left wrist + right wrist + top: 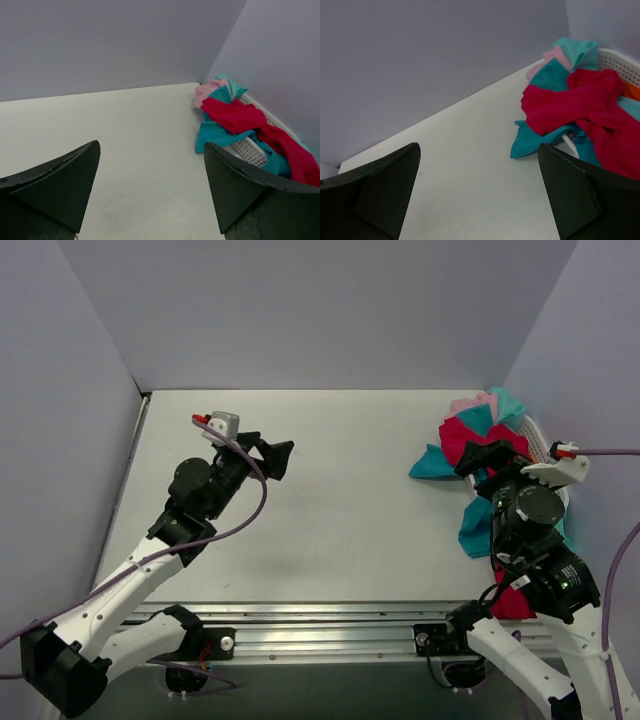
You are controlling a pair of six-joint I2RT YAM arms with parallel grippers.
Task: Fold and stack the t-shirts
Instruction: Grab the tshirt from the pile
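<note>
Pale lilac walls [300,310] close in a white table [340,530], and nothing lies folded on it as yet. All the t-shirts [470,430] sit in one tangled heap at the far right, spilling out of a white slotted basket [250,147] onto the table. A red shirt [580,100] is draped across the top. A teal shirt [535,140] hangs out toward the left with a corner flat on the table, and a pink shirt [554,56] peeks out at the far end.

Our right hand [479,146] hovers at the near side of the heap, its fingers spread wide and holding nothing. Our left hand [277,457] is well apart at the left, raised over bare table, likewise spread and empty.

We judge the step in hand to be pulling out the first shirt. The red one looks the best choice, since it lies on top and should come away without dragging much else. We should bring the right hand down on a raised fold of it and close on red cloth alone. Then we should lift high before carrying it left, so the sleeves slip free of the teal cloth beneath. If a teal shirt rides along, we should pause to let it drop. The left hand should wait at the middle, ready to take the opposite edge and draw the shirt flat.
</note>
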